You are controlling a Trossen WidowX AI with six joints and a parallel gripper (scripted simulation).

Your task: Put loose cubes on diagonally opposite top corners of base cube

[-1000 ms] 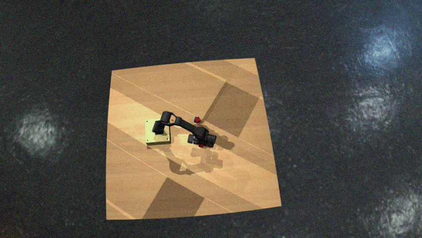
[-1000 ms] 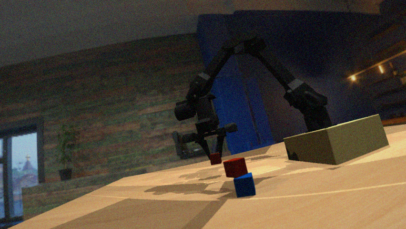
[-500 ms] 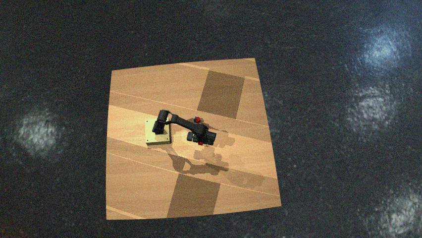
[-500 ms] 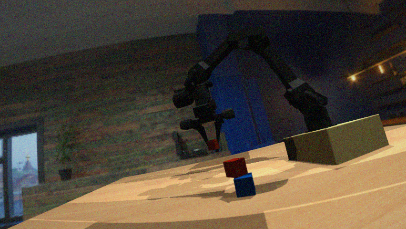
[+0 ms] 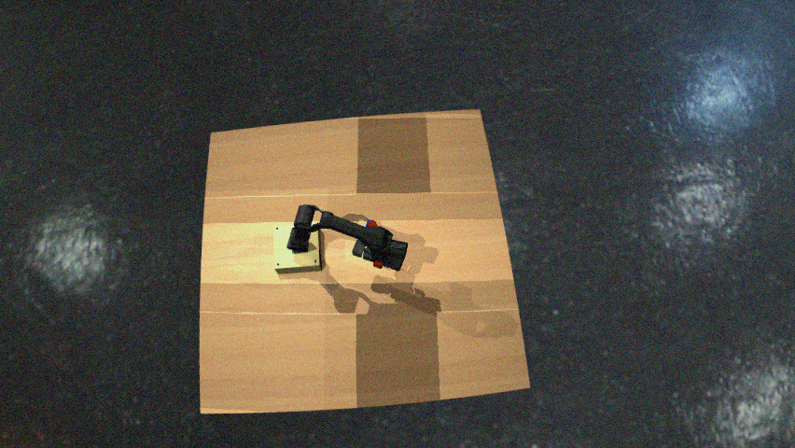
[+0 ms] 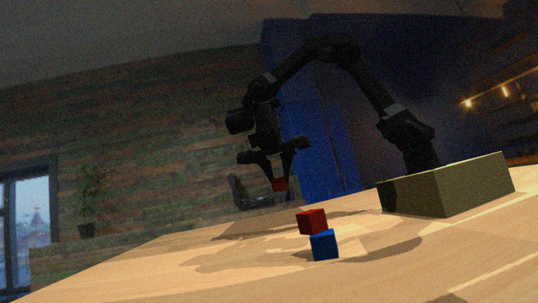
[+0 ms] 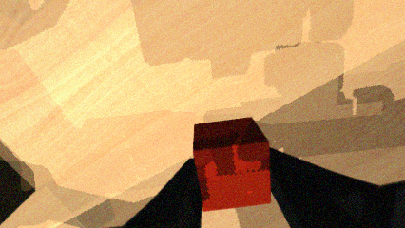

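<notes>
the held red cube is raised above the wooden table, between the fingertips of the gripper. the jaws stand partly open, closed on two opposite side faces. expected handling: light, stiff, not fragile; smooth faces may slip. grip opposite sides at mid-height. appearance: plain red, flat-faced, sharp-edged. the blue base cube stands on the table, with the placed red cube overhanging its top. judgement: the opposite corner is the next target; avoid contact with the placed cube.
</notes>
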